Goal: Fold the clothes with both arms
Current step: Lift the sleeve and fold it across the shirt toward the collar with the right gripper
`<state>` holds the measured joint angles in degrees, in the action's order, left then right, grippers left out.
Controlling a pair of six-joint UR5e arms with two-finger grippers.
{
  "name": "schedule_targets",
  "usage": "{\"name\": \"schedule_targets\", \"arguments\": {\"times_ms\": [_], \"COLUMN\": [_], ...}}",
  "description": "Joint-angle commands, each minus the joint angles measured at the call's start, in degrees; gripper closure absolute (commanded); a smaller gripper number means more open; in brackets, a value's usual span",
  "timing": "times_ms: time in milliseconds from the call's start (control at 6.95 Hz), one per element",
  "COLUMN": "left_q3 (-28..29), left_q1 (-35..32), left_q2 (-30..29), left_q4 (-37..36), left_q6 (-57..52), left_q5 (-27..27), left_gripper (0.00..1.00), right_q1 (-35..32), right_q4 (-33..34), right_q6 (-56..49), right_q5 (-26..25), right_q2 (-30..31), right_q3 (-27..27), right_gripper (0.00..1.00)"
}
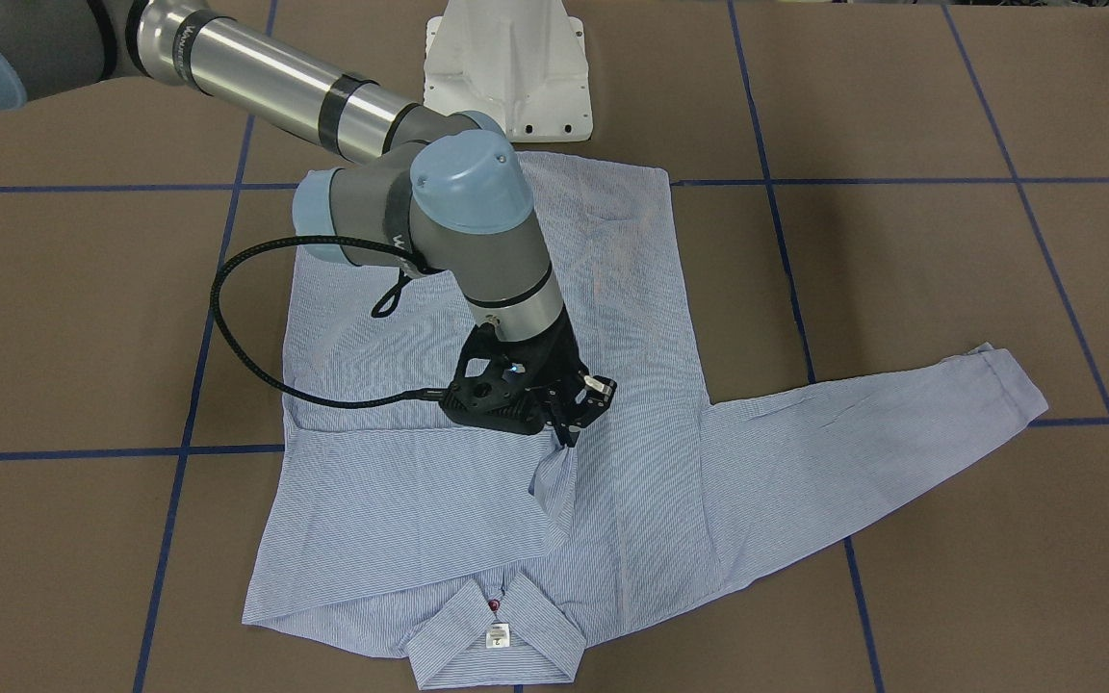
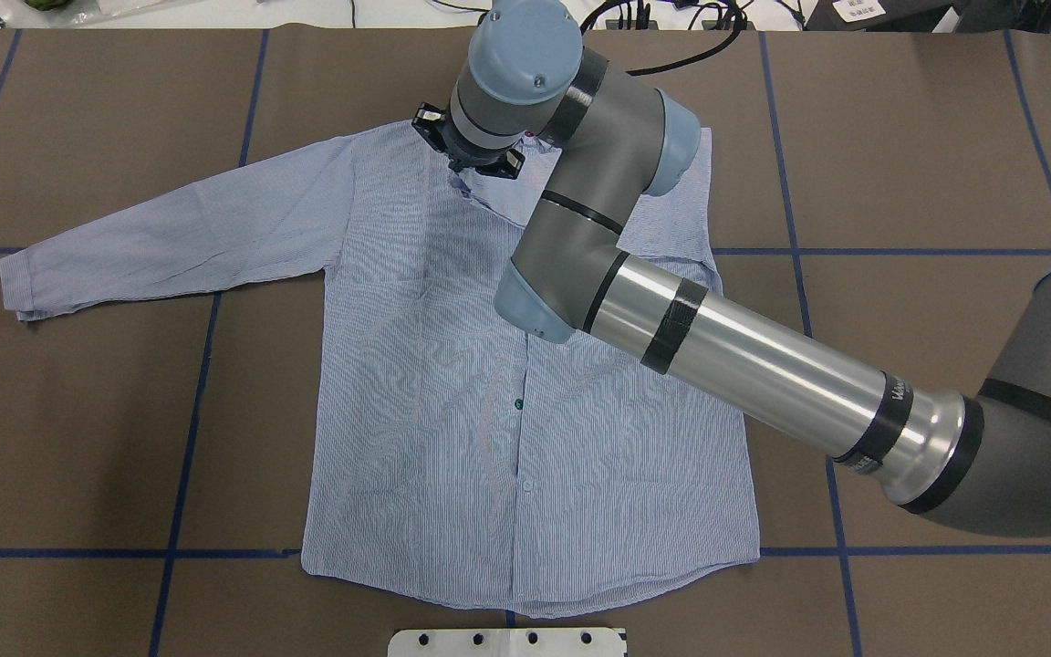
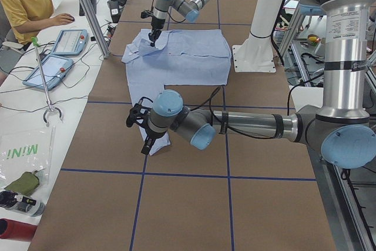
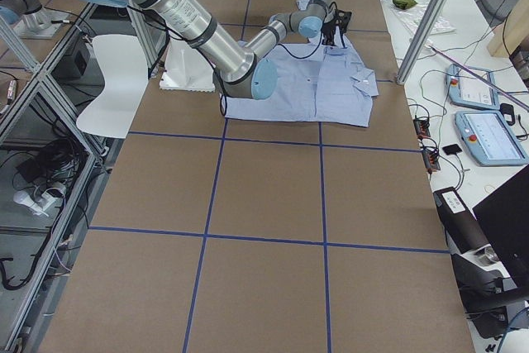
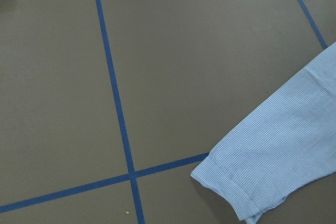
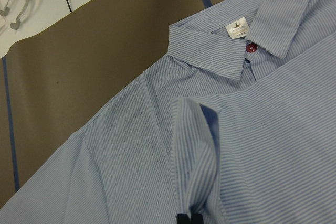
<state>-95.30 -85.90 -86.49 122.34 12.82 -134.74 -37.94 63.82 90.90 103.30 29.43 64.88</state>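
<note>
Right gripper [image 1: 569, 435] fingers are pinched narrow on a shirt [image 1: 631, 462] fold; left gripper [image 3: 145, 145] fingers are wide open.

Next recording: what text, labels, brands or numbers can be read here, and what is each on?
"2": on the white neck label of the shirt; the smaller print under it is unreadable.
"MINI": green letters, as far as they can be read, on a clear bag.
Lettering on the right arm: too blurred to read.
Sticker on the left arm: print too small to read.

Brown table [image 2: 945, 411] carries blue tape lines [image 2: 945, 251], white pedestal [image 1: 508, 67].
</note>
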Motion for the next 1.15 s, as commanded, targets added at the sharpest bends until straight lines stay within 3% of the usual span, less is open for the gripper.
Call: {"name": "schedule_targets", "arguments": {"times_ms": [0, 144, 288, 576, 864, 1008], "left_q3": [-0.06, 0.64, 2.21, 9.75, 13.64, 14.70], "left_q1": [0.03, 1.16, 3.00, 7.21, 10.21, 11.88], "left_q2": [-0.08, -0.52, -1.48, -2.89, -4.21, -5.09], "left_q4": [0.17, 0.26, 0.78, 9.62, 13.25, 14.40], "left_q6": [0.10, 0.01, -0.08, 8.11, 18.27, 23.86], "left_q5": [-0.09, 0.17, 0.35, 0.44, 3.05, 4.21], "left_gripper": [0.00, 0.00, 0.00, 0.00, 0.01, 0.01], "right_q1": [1.37, 2.69, 5.05, 5.51, 5.16, 4.99], "right_q4": [-0.89, -0.89, -0.89, -0.81, -0.54, -0.11], "right_q6": [0.60, 2.86, 4.62, 7.70, 8.24, 8.16], "right_q5": [-2.31, -5.10, -9.04, -9.61, -9.61, -9.26], "right_q2": [-0.87, -1.22, -2.53, -3.51, -2.64, 0.59], "right_q3": [-0.99, -1.68, -3.43, -3.10, 0.23, 3.72], "right_gripper": [1.00, 0.01, 0.00, 0.00, 0.00, 0.00]}}
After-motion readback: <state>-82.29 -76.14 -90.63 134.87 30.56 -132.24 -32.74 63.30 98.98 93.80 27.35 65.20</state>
